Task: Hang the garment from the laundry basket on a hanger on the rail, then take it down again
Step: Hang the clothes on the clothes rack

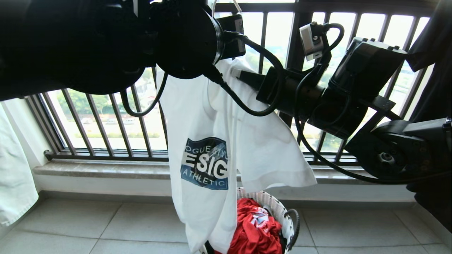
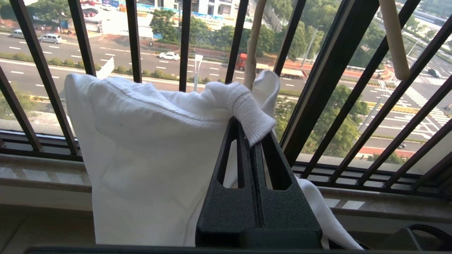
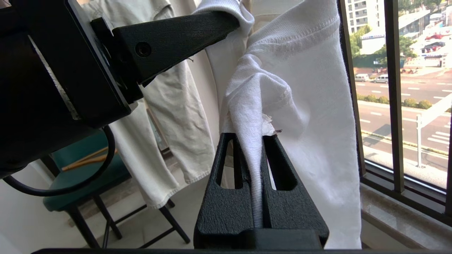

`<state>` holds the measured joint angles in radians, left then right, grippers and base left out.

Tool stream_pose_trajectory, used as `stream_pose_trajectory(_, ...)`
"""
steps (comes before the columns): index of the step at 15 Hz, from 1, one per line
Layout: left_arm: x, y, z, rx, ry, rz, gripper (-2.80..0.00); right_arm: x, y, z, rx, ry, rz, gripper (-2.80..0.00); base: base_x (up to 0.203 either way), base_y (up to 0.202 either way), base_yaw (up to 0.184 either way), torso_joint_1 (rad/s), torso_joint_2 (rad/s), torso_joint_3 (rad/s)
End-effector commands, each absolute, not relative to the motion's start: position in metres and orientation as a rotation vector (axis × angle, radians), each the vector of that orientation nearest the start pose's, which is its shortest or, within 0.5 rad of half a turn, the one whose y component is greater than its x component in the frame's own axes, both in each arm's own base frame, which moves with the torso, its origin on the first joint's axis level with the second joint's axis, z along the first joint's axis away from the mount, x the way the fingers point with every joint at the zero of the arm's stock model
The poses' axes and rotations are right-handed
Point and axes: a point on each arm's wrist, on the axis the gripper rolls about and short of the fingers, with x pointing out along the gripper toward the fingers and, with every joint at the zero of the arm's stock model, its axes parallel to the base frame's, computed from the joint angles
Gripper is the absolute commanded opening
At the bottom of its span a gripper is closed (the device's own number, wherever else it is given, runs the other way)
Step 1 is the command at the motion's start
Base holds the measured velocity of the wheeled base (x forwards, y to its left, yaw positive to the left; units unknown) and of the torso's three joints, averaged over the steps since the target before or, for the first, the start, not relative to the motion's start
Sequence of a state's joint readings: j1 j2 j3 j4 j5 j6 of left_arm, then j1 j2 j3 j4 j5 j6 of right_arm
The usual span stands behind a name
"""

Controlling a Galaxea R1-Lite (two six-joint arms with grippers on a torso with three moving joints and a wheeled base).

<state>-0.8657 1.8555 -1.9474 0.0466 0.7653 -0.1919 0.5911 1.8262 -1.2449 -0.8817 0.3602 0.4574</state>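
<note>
Hanging in mid-air in front of the black railing point(image 1: 106, 120), the garment point(image 1: 204, 141) (white T-shirt, blue logo facing the camera) is held up by both grippers at its top edge. At left, the left gripper point(image 2: 251, 141) has its fingers clamped on the ribbed collar, just below a cream hanger point(image 2: 252, 42) rod. At right, the right gripper point(image 3: 262, 141) pinches a bunched fold of the same shirt between closed fingers. The shirt's lower hem reaches down to the laundry basket point(image 1: 279, 208), which stands on the tiled floor point(image 1: 353, 229) near the window sill and contains a red garment point(image 1: 254, 229).
</note>
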Motion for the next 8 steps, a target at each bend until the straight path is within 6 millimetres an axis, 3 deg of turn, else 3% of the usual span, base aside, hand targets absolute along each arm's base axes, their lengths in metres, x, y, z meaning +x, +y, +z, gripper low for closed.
stream_pose_trajectory(1, 0.2372, -0.2558, 0.3814, -0.219, -0.015, -0.100, -2.80, 0.2925, 0.2064, 0.2881, 0.460, -0.093, 1.006, -2.80, 0.000, 0.000, 0.000, 0.000, 0.00, 0.000)
stream_pose_trajectory(2, 0.2365, -0.2551, 0.3818, -0.219, -0.015, -0.100, 0.00, 0.2919, 0.2062, 0.2880, 0.460, -0.091, 1.013, -2.80, 0.000, 0.000, 0.000, 0.000, 0.00, 0.000)
stream_pose_trajectory(8, 0.2311, -0.2571, 0.3811, -0.209, -0.006, -0.115, 0.00, 0.2928, 0.2063, 0.2866, 0.460, -0.085, 1.020, -2.80, 0.000, 0.000, 0.000, 0.000, 0.00, 0.000)
